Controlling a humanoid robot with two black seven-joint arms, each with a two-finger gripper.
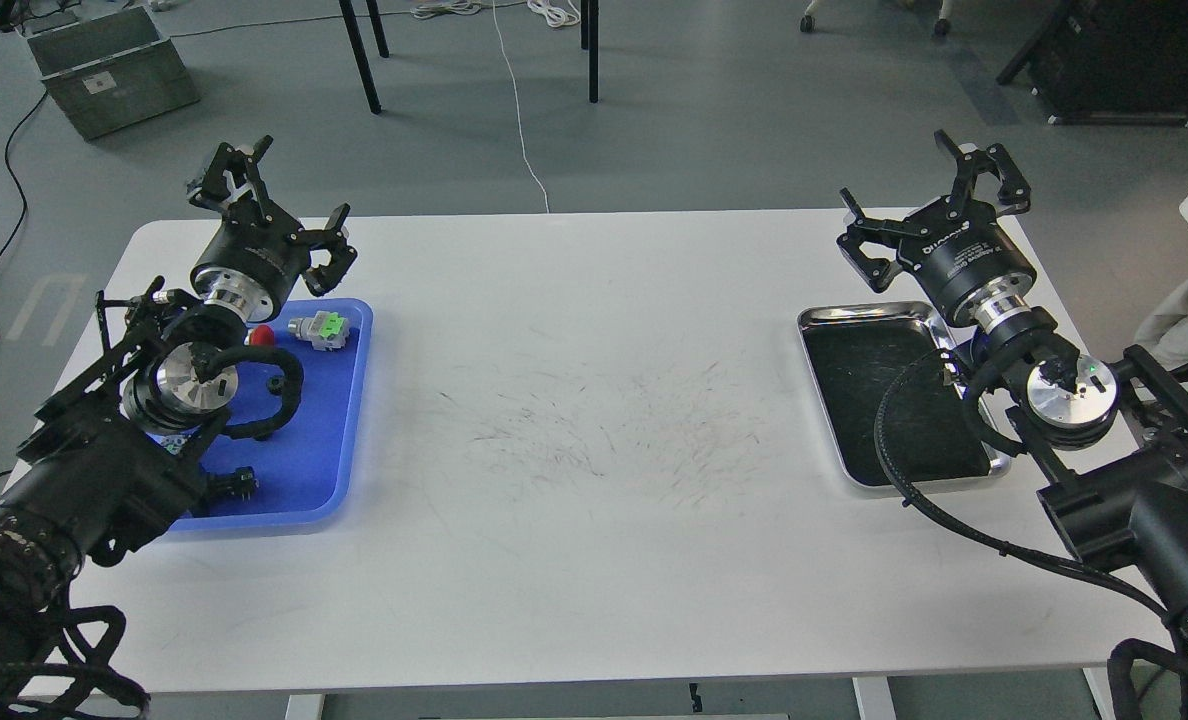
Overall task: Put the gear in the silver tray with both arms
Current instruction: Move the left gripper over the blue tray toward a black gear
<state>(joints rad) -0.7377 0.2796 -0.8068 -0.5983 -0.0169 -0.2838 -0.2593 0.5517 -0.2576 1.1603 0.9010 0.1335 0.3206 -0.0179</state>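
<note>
The silver tray (859, 311) lies at the table's right side, and the part of its dark floor that shows is bare. My right gripper (896, 172) hovers open over the tray's far edge, holding nothing. At the left, a blue tray (354, 420) holds small parts: a silver and green piece (319, 332), a red piece (262, 335), a small black ring-like part (276, 383) and a black toothed-looking part (240, 483). Which of these is the gear I cannot tell. My left gripper (304, 180) is open and empty above the blue tray's far edge.
The white table (594, 420) shows only scuff marks between the two trays. Both arms cover parts of their trays. Beyond the far edge are a grey crate (114, 70), table legs (359, 55) and a white cable (519, 110) on the floor.
</note>
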